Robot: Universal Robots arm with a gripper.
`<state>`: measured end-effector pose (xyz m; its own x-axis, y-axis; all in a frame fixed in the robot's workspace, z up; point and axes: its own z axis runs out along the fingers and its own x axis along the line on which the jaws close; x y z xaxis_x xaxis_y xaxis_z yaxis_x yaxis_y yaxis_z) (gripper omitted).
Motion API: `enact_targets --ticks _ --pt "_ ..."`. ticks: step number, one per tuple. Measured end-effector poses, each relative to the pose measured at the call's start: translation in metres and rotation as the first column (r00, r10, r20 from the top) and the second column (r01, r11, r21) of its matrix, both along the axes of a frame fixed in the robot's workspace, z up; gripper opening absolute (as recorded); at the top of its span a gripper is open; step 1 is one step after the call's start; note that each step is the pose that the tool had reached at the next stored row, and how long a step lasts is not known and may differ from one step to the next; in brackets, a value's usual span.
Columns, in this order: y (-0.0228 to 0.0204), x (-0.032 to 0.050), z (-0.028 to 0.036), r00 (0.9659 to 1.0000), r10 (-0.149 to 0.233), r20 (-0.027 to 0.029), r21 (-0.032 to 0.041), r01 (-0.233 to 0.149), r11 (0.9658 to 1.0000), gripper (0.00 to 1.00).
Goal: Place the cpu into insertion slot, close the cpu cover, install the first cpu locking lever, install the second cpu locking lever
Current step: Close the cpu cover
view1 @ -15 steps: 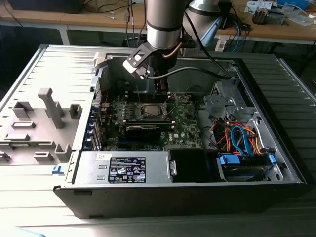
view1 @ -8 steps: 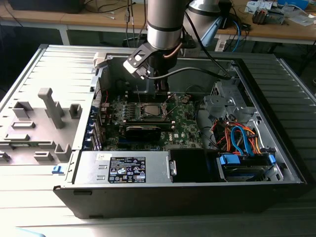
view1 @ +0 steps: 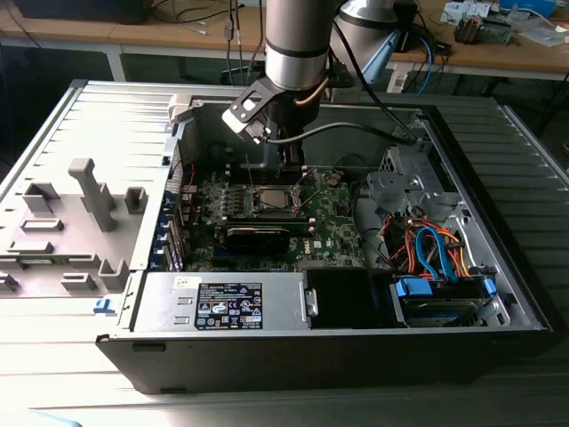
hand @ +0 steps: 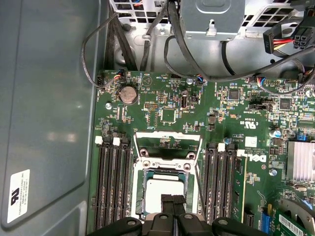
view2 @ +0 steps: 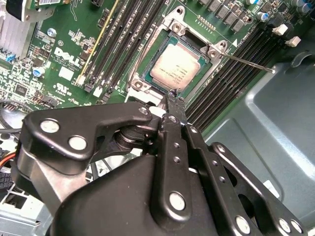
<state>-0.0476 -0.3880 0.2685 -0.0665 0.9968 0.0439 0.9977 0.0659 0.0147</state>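
A: The claw (view2: 172, 98)?
B: Pinched closed, gripping nothing, its tips at the edge of the cpu (view2: 174, 69), which lies in the slot (view2: 140, 84).
A: What's left?
B: The cover (hand: 167, 133) stands open beside the slot, with a lever (view2: 246, 62) raised. I judge that closing the cover and both levers remain.
A: Surroundings?
B: Around the slot, the case (view1: 267, 356) rests on a grey ribbed counter (view1: 533, 151); wooden counters (view1: 133, 36) stand beyond.
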Motion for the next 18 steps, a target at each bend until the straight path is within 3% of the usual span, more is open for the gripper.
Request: enact_targets --ticks 3,18 --pt "-0.0012 0.0016 0.0001 1.0000 0.000 -0.0002 0.0072 0.000 1.0000 0.11" --pt "-0.0021 0.0025 0.0027 1.0000 0.000 -0.0001 0.0122 0.000 0.9999 0.11"
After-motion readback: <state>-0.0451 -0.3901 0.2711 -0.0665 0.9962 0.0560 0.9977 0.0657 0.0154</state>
